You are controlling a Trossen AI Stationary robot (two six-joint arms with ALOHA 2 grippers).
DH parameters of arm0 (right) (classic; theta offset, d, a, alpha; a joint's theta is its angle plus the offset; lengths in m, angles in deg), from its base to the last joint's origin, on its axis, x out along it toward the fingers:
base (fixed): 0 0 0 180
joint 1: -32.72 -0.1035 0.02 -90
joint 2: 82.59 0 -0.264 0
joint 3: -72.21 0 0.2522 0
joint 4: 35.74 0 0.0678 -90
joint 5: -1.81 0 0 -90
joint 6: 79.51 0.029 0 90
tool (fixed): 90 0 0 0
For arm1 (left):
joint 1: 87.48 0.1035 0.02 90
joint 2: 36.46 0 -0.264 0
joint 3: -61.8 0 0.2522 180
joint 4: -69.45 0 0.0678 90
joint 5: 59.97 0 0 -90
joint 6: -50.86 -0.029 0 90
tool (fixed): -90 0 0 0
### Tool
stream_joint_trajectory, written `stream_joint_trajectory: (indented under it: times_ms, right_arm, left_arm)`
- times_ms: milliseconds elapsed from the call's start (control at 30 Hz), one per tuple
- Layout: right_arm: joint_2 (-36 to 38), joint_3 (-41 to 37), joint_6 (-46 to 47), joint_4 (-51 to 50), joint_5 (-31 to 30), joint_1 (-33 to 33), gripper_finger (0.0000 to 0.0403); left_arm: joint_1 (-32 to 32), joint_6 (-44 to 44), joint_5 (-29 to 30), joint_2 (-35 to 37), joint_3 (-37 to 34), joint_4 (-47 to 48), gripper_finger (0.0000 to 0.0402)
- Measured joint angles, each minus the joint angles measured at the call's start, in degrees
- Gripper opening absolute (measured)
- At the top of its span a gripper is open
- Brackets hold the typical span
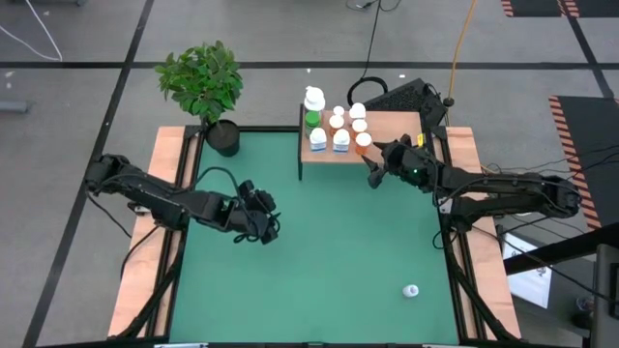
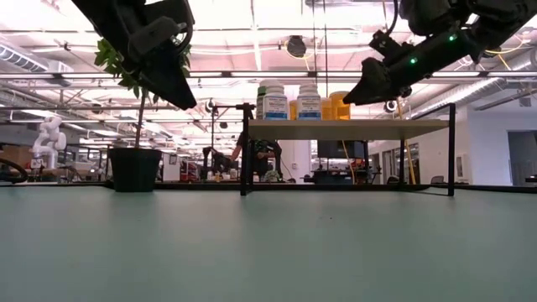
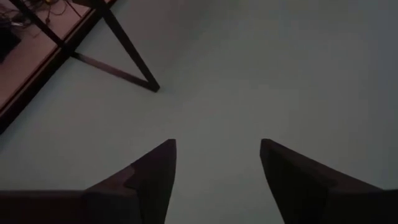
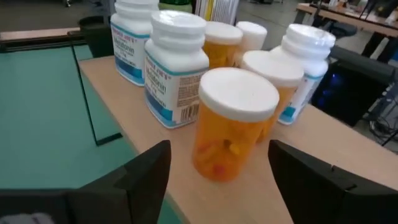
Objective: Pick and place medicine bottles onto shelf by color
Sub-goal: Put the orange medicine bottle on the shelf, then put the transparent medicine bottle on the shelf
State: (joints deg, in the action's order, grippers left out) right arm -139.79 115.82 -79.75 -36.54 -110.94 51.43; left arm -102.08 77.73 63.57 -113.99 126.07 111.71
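Observation:
The shelf stands at the mat's far edge and carries several medicine bottles. They include blue-labelled white ones, a green one with a green cap, and orange ones with white caps. My right gripper hovers open at the shelf's front edge. In the right wrist view its fingers stand on either side of the nearest orange bottle without touching it. One small white bottle lies on the mat at the front right. My left gripper is open and empty above the mat's middle left.
A potted plant stands at the mat's far left corner. Wooden side rails run along both sides. A dark shelf leg shows in the left wrist view. A black device lies behind the shelf.

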Motion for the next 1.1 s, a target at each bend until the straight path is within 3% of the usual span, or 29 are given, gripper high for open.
stream_joint_trajectory:
  times_ms: [367,533,867,967,1100]
  right_arm:
    - [-2.3,0.04,-1.96,1.55,0.51,1.46,0.0205]
    - [-4.49,0.04,-2.08,3.35,5.01,2.35,0.0184]
    - [-3.3,0.04,-1.95,2.64,4.83,1.14,0.0176]
    - [-1.01,0.64,-0.21,-1.79,4.96,-1.39,0.0177]
    - [-0.7,3.75,5.96,-14.85,4.95,-8.15,0.0178]
  left_arm:
    - [0.66,0.16,0.0,0.0,0.0,-0.13,0.0239]
    - [0.66,0.28,0.0,0.0,0.0,-0.83,0.0239]
    - [0.53,0.34,-0.5,0.0,0.0,-0.95,0.0239]
    - [0.53,-0.53,-0.53,0.0,0.0,-0.91,0.0239]
    - [0.53,-3.03,-0.58,-0.02,0.0,-2.27,0.0239]
